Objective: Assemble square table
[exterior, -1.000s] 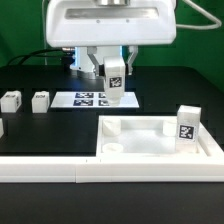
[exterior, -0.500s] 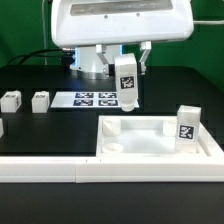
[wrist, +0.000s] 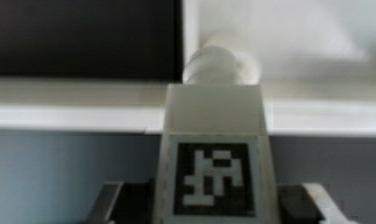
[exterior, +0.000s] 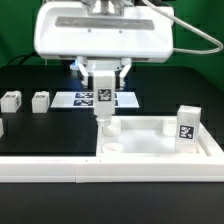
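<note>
My gripper is shut on a white table leg that hangs upright with its black-and-white tag facing out. The leg's lower end is just over the front left corner of the square table top, beside a round corner socket. In the wrist view the leg runs away from my gripper, one finger on each side, its rounded tip over the top's white rim. Another tagged leg stands at the top's right side.
Two loose tagged legs lie on the black table at the exterior view's left, a third at the left edge. The marker board lies behind the held leg. A long white rail runs along the front.
The arm has moved toward the exterior camera and come down, carrying the leg to the table top's front left corner. The grip is unchanged.
</note>
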Motion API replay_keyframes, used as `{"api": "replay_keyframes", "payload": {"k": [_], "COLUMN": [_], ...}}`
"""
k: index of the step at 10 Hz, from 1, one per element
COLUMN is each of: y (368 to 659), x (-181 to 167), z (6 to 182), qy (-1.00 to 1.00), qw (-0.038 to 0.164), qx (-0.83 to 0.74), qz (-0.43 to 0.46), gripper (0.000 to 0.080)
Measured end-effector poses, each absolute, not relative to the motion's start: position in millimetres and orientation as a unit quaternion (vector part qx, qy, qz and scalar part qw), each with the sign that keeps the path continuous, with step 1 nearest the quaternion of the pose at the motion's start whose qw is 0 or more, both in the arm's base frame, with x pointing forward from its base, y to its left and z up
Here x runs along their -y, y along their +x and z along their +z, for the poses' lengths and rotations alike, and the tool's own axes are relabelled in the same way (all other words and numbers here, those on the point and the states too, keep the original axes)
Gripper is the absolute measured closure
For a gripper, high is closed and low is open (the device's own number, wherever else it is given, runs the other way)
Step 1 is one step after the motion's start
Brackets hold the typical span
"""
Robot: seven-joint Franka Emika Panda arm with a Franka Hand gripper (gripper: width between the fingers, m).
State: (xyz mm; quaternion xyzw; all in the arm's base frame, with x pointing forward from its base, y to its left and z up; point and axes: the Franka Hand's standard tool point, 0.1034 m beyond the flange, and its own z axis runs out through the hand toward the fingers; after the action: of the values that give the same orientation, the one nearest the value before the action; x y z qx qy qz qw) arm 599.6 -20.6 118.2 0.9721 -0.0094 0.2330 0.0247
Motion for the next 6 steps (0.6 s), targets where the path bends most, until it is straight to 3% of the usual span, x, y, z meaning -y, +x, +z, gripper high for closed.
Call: {"api": "replay_keyframes", "payload": {"k": [4, 6], "y": [599.2, 604.6], "x": [16.3, -2.0], "z": [115.7, 105.8], "qy": [0.97, 0.954], "qw": [0.025, 0.041], "qx": [0.017, 0.024], "qz": [0.24, 0.297], "gripper": [0.0506, 0.0506]}}
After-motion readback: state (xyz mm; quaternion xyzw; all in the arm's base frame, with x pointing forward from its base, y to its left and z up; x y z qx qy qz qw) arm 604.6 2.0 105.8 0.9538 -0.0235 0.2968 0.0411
